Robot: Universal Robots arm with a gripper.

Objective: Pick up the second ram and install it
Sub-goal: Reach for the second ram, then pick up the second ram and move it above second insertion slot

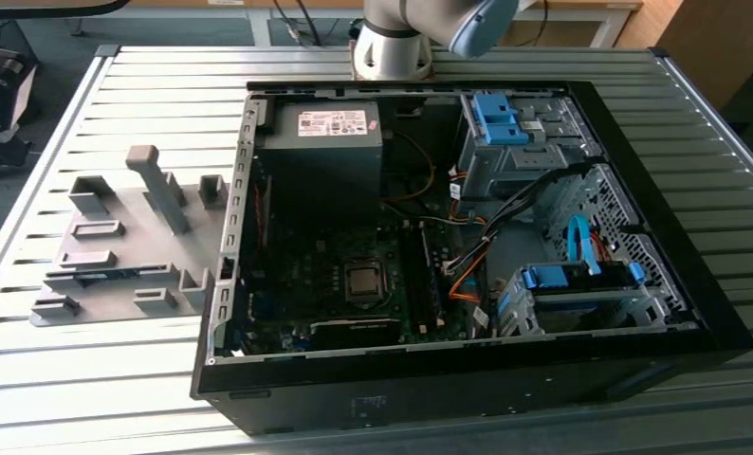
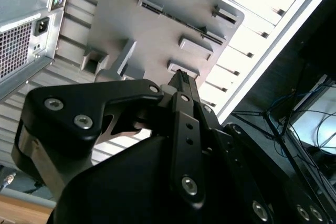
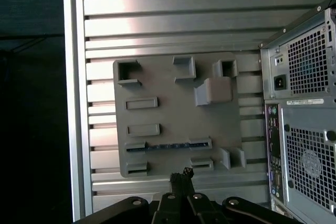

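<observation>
Black claw (image 3: 181, 177), tips together, empty; thin blue ram stick (image 3: 168, 146) in grey fixture (image 3: 157, 111): skewed grasp could jam it.

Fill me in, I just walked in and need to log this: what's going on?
A robot arm is at work beside an open computer case on a slotted metal table. Its pincer hangs near the grey fixture plate, where the second ram lies in its holder, not yet picked up.
</observation>
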